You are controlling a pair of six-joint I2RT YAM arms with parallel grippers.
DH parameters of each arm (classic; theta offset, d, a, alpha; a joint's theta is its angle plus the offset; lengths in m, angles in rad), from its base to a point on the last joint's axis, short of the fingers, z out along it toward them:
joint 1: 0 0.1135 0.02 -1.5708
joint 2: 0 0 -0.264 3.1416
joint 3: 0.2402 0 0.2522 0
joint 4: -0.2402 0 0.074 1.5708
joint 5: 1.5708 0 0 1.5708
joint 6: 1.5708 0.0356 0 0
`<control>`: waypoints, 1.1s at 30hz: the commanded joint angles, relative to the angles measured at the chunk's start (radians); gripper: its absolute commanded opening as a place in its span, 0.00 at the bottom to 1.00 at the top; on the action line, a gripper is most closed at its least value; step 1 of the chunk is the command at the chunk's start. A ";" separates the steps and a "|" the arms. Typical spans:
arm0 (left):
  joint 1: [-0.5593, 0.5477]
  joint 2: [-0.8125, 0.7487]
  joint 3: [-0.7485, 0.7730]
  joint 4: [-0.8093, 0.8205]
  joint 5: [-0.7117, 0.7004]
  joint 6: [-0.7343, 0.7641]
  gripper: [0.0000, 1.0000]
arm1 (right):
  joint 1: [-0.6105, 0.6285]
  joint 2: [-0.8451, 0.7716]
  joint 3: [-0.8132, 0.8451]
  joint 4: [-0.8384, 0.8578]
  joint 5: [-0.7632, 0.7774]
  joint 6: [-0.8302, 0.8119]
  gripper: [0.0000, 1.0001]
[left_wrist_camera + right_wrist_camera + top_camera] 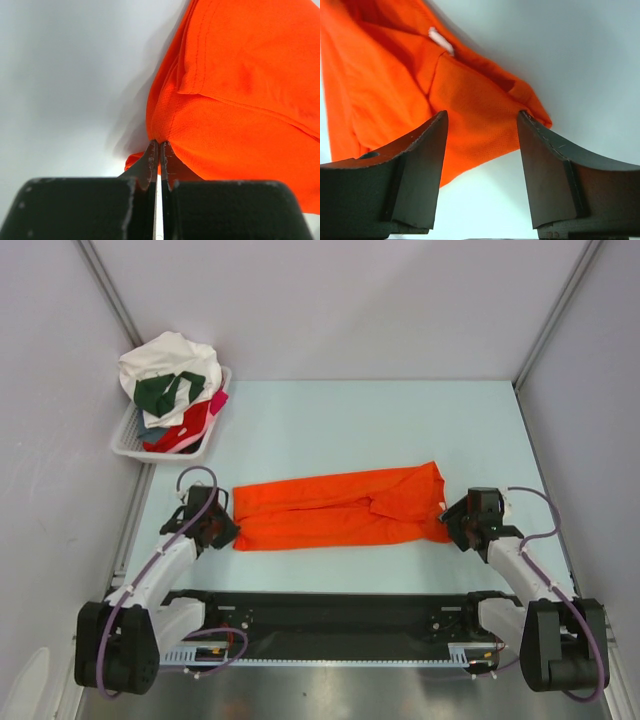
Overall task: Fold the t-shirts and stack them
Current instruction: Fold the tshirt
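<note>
The bright orange t-shirt (340,507) lies folded into a long band across the middle of the pale table. My left gripper (222,531) is at its left end, shut on the shirt's edge (165,135), which bunches right at the fingertips. My right gripper (455,523) is at the shirt's right end, open, with the orange cloth (470,115) lying beyond and between the fingers, not pinched. The other t-shirts, white (165,355), dark green (160,392), red (185,425) and pink (217,402), are heaped in the basket.
The white slatted basket (130,440) stands at the back left corner by the left wall. Frame posts rise at both back corners. A black rail (330,615) joins the arm bases along the near edge.
</note>
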 commanded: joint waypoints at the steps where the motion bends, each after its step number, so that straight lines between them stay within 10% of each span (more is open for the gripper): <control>1: 0.039 0.012 0.039 0.031 -0.004 0.030 0.00 | 0.004 0.023 -0.028 0.003 0.054 0.044 0.62; 18: 0.089 0.027 -0.009 0.092 0.036 0.047 0.01 | -0.033 0.083 0.046 -0.004 0.146 0.021 0.64; 29: 0.036 -0.053 0.060 0.020 -0.066 0.047 0.33 | -0.023 0.058 0.190 -0.094 0.165 -0.091 0.60; 33: -0.001 -0.083 0.109 -0.021 -0.125 0.046 0.53 | -0.019 0.139 0.285 -0.086 0.139 -0.177 0.43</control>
